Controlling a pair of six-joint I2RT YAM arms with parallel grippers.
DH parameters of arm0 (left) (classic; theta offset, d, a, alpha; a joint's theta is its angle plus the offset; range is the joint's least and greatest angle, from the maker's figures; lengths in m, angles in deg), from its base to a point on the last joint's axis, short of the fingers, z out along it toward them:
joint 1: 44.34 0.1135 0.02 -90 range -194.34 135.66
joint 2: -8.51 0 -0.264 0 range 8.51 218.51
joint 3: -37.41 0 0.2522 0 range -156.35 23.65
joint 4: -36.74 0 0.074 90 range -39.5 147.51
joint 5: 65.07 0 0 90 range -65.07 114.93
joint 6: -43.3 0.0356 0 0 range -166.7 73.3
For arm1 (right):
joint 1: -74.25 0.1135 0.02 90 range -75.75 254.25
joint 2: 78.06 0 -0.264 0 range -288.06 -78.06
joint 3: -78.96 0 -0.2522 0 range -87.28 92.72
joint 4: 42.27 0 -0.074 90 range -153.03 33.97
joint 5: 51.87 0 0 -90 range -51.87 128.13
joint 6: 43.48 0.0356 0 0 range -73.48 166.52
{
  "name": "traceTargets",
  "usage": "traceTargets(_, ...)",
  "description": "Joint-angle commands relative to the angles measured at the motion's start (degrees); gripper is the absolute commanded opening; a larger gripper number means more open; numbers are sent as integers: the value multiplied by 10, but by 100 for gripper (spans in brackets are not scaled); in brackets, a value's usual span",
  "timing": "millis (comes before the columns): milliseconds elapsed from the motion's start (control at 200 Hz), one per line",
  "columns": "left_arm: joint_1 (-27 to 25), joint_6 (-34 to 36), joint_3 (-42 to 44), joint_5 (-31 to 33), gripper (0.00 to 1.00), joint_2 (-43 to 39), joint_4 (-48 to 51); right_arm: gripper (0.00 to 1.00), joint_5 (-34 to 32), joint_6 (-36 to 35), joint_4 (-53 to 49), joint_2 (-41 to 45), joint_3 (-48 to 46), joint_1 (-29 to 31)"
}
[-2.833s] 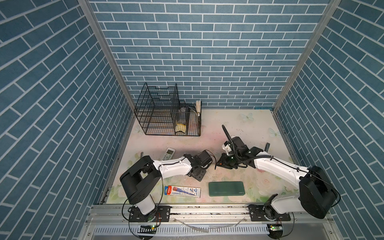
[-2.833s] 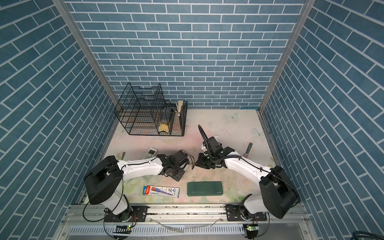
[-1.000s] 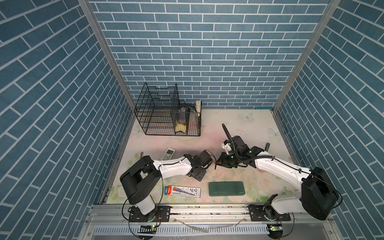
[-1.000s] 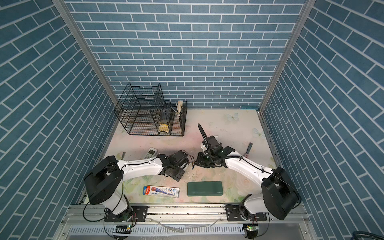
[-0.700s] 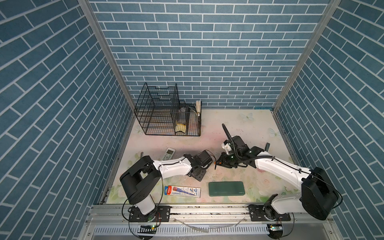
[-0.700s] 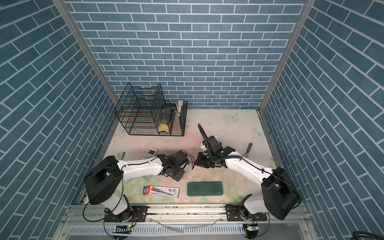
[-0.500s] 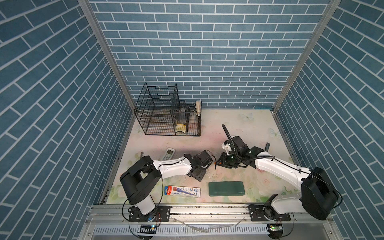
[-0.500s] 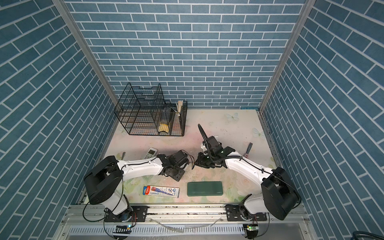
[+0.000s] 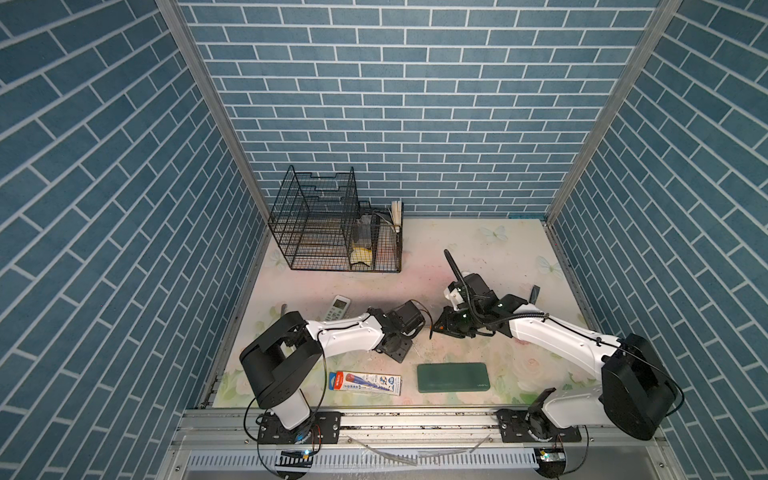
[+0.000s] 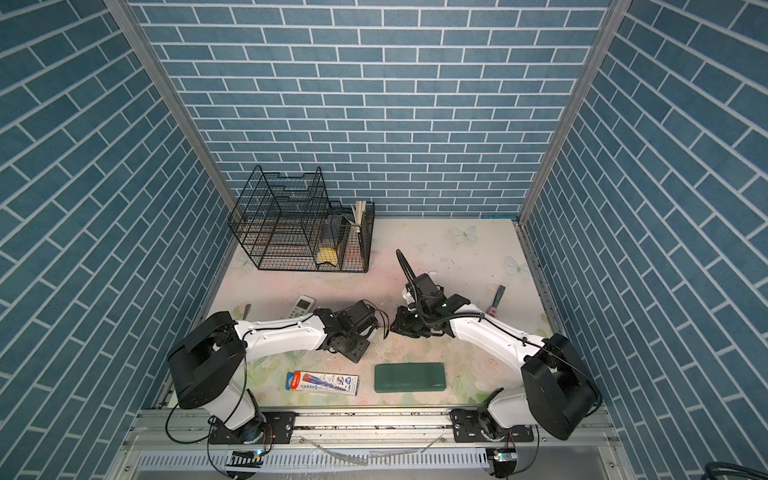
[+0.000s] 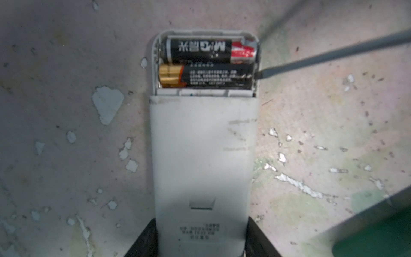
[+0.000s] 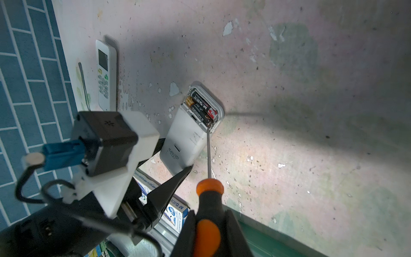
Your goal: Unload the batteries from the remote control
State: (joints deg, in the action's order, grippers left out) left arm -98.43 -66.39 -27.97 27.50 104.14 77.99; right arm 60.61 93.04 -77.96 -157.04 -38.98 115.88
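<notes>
The white remote control (image 11: 203, 155) lies back up on the table with its battery compartment uncovered. My left gripper (image 11: 201, 241) is shut on its closed end. Two batteries lie side by side in the compartment: a black and red one (image 11: 200, 50) at the outer edge, and a black one with a gold end (image 11: 206, 75) beside it. My right gripper (image 12: 208, 233) is shut on the orange-and-black handle of a screwdriver (image 12: 208, 207). The screwdriver tip (image 11: 259, 75) touches the black end of the gold-ended battery at the compartment wall. In both top views the two grippers (image 9: 417, 328) (image 10: 395, 326) meet at mid-table.
A second white remote with buttons (image 9: 340, 307) lies behind the left arm. A green flat case (image 9: 453, 377) and a printed box (image 9: 365, 383) lie near the front edge. A black wire basket (image 9: 332, 232) stands at the back left, and a small tool (image 9: 533, 294) lies at the right.
</notes>
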Motion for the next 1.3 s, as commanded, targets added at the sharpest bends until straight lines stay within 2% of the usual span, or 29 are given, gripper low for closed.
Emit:
traceTargets(0, -13, -1, 35, -48, 22, 57, -46, 0, -1, -2, 9, -12, -5, 2)
traceTargets(670, -13, -4, 40, -50, 21, 56, -52, 0, -2, -3, 11, -13, 0, 2)
traceTargets(1290, -14, -5, 47, -52, 20, 52, -52, 0, -15, -6, 42, -49, 24, 0)
